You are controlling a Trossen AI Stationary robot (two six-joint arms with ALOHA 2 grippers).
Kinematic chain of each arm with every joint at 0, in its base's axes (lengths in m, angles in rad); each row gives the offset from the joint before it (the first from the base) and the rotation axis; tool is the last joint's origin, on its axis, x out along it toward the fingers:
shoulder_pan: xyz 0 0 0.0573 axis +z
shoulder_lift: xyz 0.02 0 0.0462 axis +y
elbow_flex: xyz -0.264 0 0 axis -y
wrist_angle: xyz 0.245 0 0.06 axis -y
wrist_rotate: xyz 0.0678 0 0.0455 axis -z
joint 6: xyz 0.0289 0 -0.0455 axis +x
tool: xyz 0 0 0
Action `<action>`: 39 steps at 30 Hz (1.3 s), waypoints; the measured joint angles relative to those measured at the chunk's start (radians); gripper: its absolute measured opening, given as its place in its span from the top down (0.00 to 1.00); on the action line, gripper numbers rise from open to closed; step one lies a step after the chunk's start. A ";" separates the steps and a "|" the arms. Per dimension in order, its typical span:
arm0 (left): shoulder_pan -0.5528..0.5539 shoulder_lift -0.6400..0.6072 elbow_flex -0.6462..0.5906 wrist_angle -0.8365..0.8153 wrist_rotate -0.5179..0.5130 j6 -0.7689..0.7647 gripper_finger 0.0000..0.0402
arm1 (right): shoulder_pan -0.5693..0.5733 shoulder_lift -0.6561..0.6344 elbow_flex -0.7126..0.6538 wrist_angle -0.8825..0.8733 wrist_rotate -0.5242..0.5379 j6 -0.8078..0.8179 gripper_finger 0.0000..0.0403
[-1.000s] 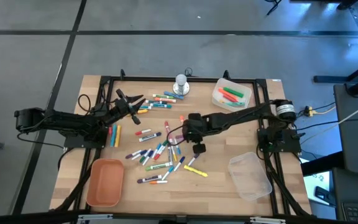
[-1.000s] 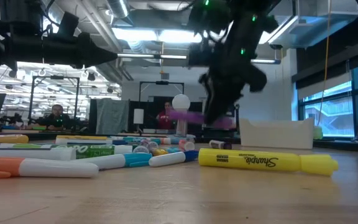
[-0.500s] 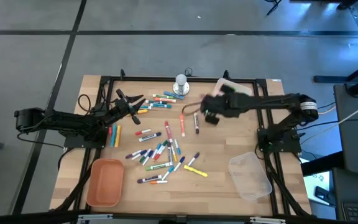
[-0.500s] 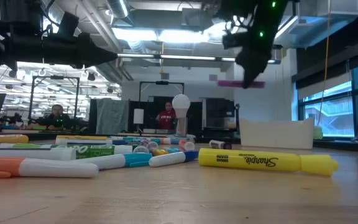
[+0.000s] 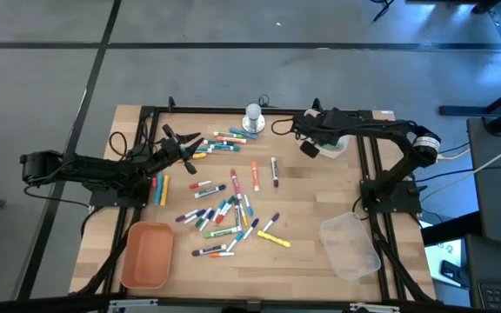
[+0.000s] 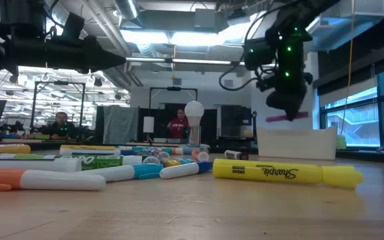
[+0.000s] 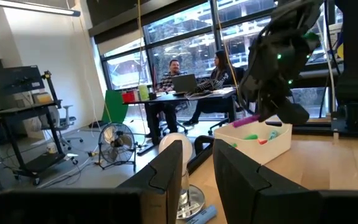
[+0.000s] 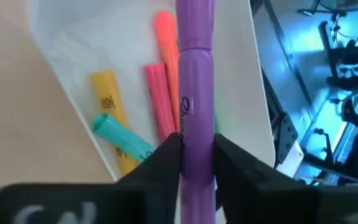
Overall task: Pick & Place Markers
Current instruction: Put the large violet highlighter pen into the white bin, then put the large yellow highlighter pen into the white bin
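Right pincer (image 8: 197,163) pinches a purple marker (image 8: 195,93), hidden overhead.

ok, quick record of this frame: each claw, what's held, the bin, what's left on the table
right claw: over the white bin, shut on purple marker
white bin: holds yellow, teal, pink and orange markers
left claw: waiting at the table's left side, nothing held
loose markers: many scattered mid-table
orange tray: near left corner
clear tub: near right corner
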 joint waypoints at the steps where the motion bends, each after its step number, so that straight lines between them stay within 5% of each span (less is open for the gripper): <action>1: 0.000 0.000 0.000 0.000 0.000 0.000 0.79 | -0.002 0.000 -0.012 0.003 0.005 0.001 0.70; 6: 0.000 0.000 0.000 0.000 0.000 -0.008 0.79 | -0.004 0.000 -0.037 0.012 0.045 0.027 0.56; 12: 0.000 0.000 0.000 0.000 0.000 -0.008 0.79 | 0.067 -0.033 -0.038 0.051 0.084 0.074 0.54; 18: 0.000 0.000 0.000 0.000 0.006 -0.018 0.79 | 0.252 -0.078 -0.037 0.232 -0.219 0.347 0.59; 25: 0.000 0.000 0.000 0.001 0.017 -0.043 0.79 | 0.397 0.095 -0.025 0.495 -0.254 0.625 0.60; 34: 0.000 0.000 0.000 0.001 0.052 -0.049 0.79 | 0.457 0.243 0.114 0.493 -0.270 0.533 0.60; 39: 0.000 0.000 0.000 0.001 0.053 -0.024 0.79 | 0.529 0.242 0.166 0.491 -0.467 0.323 0.60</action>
